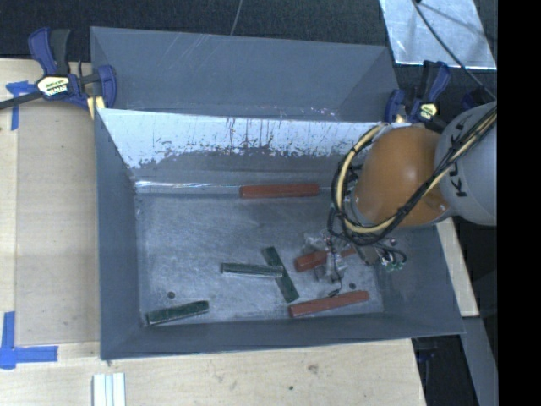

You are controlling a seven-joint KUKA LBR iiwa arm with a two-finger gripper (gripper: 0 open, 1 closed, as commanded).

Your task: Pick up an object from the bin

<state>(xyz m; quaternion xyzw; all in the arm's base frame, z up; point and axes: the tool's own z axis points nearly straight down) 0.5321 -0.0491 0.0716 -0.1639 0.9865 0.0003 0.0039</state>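
The tool point(336, 265), its opening impossible to tell, hangs just beside a short red piece point(308, 261) lying toward the view's left.

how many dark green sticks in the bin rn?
3 dark green sticks: one in the front-left corner, one flat mid-floor, one diagonal at its right end. Others could be hidden under the gripper.

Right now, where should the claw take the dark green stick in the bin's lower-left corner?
Probably mid-length on the dark green stick, coming from straight above and closing across its narrow width: it lies flat, well clear of the other sticks.
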